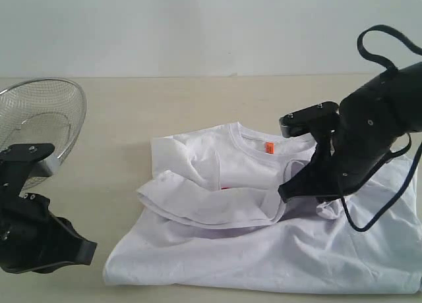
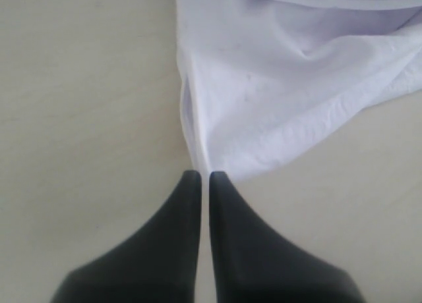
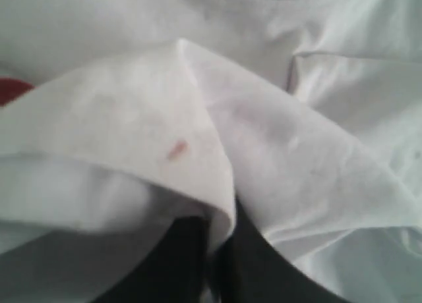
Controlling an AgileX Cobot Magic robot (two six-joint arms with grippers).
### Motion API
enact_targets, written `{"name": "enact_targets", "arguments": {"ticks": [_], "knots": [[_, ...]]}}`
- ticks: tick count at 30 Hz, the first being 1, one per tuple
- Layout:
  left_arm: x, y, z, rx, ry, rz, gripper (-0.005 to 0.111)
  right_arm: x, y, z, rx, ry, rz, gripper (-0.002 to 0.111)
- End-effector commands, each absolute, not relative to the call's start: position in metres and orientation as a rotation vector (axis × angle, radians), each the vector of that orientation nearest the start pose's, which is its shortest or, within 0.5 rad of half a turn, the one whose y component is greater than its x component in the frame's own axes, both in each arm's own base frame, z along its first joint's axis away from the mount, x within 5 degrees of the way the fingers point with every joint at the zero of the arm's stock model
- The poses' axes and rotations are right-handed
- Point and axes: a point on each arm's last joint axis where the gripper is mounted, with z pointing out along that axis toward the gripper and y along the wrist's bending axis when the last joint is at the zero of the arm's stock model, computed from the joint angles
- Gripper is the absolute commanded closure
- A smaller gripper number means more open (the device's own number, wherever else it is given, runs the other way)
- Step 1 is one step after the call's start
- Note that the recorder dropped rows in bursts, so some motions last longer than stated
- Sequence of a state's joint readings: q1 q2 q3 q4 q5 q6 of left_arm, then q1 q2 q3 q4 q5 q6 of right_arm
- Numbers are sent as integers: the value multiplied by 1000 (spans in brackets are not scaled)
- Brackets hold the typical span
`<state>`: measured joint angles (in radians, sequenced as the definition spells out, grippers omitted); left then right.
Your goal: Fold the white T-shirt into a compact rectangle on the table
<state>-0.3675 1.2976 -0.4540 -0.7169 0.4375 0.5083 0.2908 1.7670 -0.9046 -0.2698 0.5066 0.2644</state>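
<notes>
The white T-shirt [image 1: 264, 244] lies partly folded on the table [image 1: 132, 112], collar and orange neck tag [image 1: 268, 147] toward the back. Its left part is doubled over the chest, so only a sliver of red lettering [image 1: 225, 188] shows. My right gripper [image 1: 287, 192] is down at the middle of the shirt, shut on a fold of the white cloth [image 3: 198, 151], which is pinched between the fingers [image 3: 264, 263]. My left gripper [image 2: 200, 176] is shut with nothing in it. Its tips hover just short of the shirt's near left hem corner [image 2: 211, 159].
A round wire-mesh basket [image 1: 39, 115] stands tilted at the far left, behind the left arm. Bare tabletop [image 2: 79, 85] stretches left of the shirt. The right arm's black cable [image 1: 379, 217] loops over the shirt's right side.
</notes>
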Motion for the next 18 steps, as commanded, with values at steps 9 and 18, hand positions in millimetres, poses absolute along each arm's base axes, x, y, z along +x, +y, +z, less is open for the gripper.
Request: {"name": "enact_targets", "arguments": {"ticks": [9, 18], "knots": [[177, -96, 175, 410, 2658, -538, 102, 336, 62, 199, -588, 2619, -534, 108], [199, -104, 200, 417, 2561, -552, 102, 339, 62, 204, -575, 2605, -555, 108]]}}
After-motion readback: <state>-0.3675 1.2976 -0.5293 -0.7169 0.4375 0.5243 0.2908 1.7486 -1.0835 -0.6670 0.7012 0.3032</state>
